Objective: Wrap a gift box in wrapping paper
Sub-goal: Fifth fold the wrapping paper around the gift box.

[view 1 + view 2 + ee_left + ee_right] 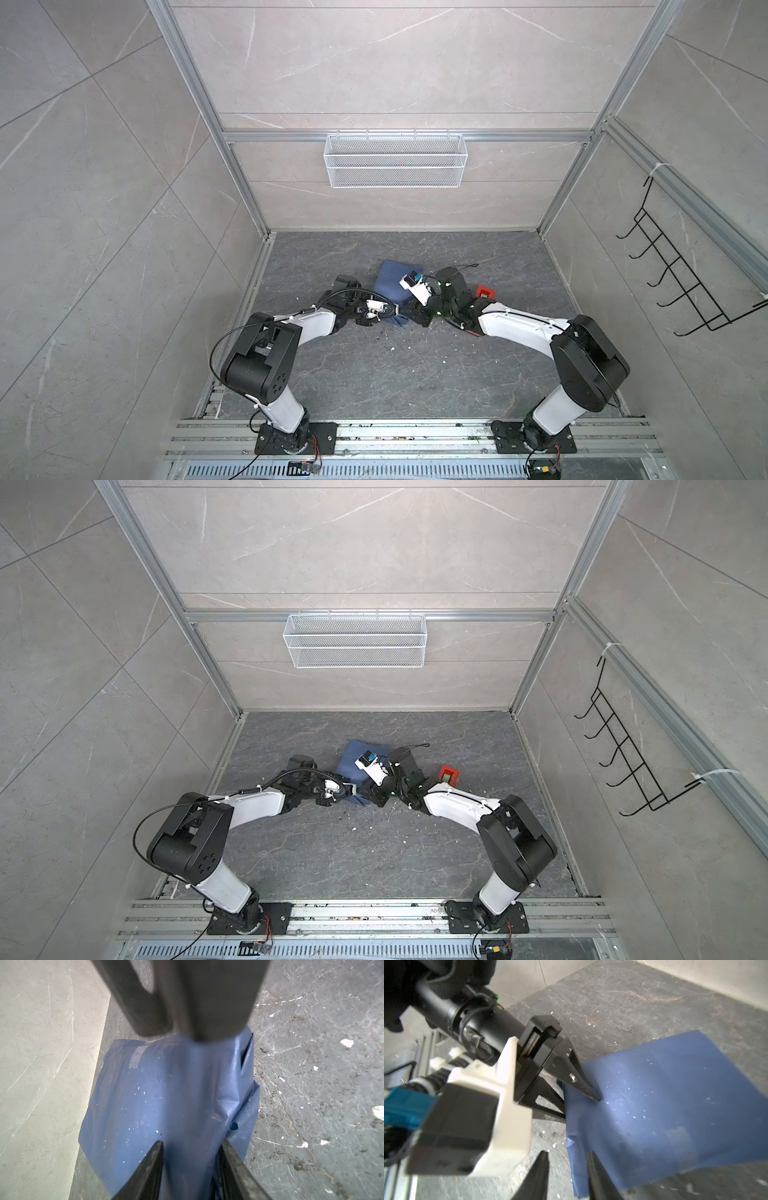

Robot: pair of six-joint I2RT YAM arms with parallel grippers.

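Observation:
The wrapping paper (pixel 388 280) (pixel 353 762) lies folded into a blue parcel at the middle of the floor, dark matte side out. The gift box is hidden under it. In the left wrist view the paper (pixel 155 1095) bulges up between the fingers of my left gripper (pixel 192 1141), which is part open at the parcel's near end. The right wrist view shows one left fingertip (pixel 598 1097) pressed into the paper (pixel 664 1105). My right gripper (pixel 568 1152) is open at the paper's edge, with one finger over the paper and the other over bare floor.
A red tape dispenser (pixel 484 292) (pixel 450 776) stands just right of the right wrist. A strip of clear tape (pixel 136 1057) sits on the parcel's far end. A white mesh basket (pixel 395 160) hangs on the back wall and a black wire rack (pixel 685 270) on the right wall. White crumbs dot the floor.

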